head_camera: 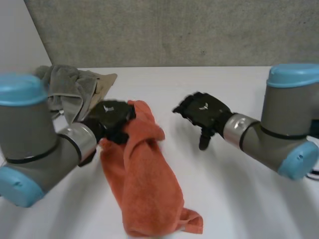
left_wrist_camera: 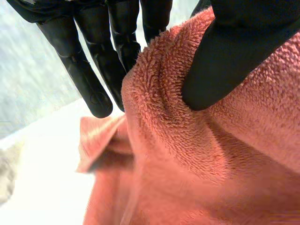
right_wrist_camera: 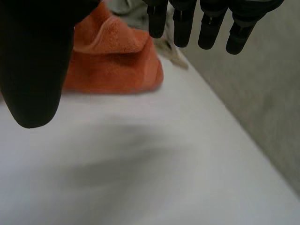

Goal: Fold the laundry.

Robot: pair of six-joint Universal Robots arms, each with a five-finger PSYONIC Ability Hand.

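Orange towel point(head_camera: 144, 184) in pinch of left hand point(head_camera: 112, 118), seemingly at an edge; right hand point(head_camera: 204, 112) loose-fingered, apart.

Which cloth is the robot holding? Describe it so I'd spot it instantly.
On the white table, look in front of the robot's left arm: a crumpled orange terry towel lies there, its far end pinched by the left hand. The grey towel and beige cloth heaped beyond it are dull; this alone is bright orange.

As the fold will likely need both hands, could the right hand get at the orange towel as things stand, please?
Probably yes: the right hand hangs open beside the orange towel, with only bare white table between them; the left hand pinches the towel's far end.
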